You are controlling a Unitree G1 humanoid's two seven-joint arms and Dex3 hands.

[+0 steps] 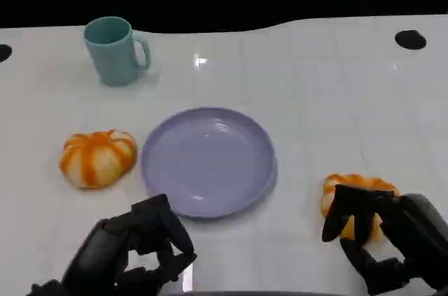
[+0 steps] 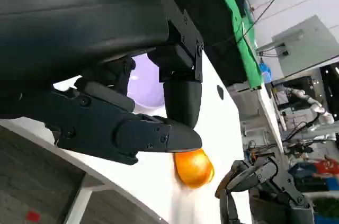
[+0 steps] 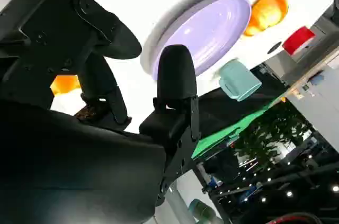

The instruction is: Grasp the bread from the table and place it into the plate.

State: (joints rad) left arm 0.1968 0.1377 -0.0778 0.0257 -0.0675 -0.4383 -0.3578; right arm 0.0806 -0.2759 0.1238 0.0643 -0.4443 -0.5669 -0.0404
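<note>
Plate (image 1: 208,161) at table centre, lavender, nothing in it. No placement done yet.

Two orange-striped bread rolls on the white table (image 1: 315,86): left roll (image 1: 98,157) at 9 o'clock of the plate, just beside its rim, untouched. Right roll (image 1: 353,201) at about 4 o'clock of the plate, near but apart from it.

Right hand (image 1: 381,236) over the right roll, fingers spread and draped across its near side in head view. Touching or merely hovering: cannot tell. No closed grip visible; right wrist view shows fingers apart with a slice of orange roll between them. Judged as mid-approach or just before closing.

Left hand (image 1: 136,250) at 7 o'clock of the plate, low at the table's near edge, fingers partly curled, holding nothing, well short of the left roll.

Teal mug (image 1: 114,50) at 11 o'clock of the plate, well apart, not in the way.

Progress estimate: early. Left to do: close on the right roll, lift, carry toward 10 o'clock onto the plate, release. Short travel, path unobstructed.

Risk, as judgement: soft rounded roll, could slip or squash if grip lands off-centre.
</note>
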